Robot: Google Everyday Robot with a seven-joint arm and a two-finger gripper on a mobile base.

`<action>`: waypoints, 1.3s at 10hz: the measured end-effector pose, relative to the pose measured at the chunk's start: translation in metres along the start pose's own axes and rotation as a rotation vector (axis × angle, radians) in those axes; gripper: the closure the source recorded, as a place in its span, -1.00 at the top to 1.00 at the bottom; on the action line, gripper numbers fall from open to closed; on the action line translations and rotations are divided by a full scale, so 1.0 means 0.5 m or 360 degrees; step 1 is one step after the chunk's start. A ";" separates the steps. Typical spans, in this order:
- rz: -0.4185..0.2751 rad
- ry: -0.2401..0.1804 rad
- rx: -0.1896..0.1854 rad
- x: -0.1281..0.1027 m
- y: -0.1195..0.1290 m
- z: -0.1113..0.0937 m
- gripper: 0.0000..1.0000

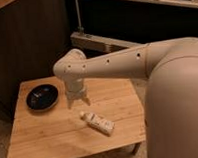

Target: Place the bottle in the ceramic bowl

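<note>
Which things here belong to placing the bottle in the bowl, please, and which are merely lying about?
For the job: small white plastic bottle, lying flat; wide glossy black ceramic bowl; open two-finger gripper, hovering between them.
Just there: light wooden table; grey metal rail behind it.

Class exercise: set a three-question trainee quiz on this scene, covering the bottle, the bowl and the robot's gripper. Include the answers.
1. True or false: the bottle lies on its side on the wooden table.
2. Where is the ceramic bowl? A) near the table's left end in the picture B) under the bottle C) on the floor
3. Fill in: the gripper hangs over the table near the bottle's cap end, fingers ____, holding nothing.
Key: 1 true; 2 A; 3 open.
</note>
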 end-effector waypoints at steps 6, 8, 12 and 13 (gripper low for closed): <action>-0.0770 -0.0171 -0.0147 -0.010 -0.001 -0.008 0.30; -0.0789 -0.0156 -0.0135 -0.012 0.006 -0.004 0.30; -0.0995 -0.0027 -0.0037 -0.008 -0.025 0.071 0.30; -0.1027 -0.0034 -0.0038 0.002 -0.046 0.081 0.30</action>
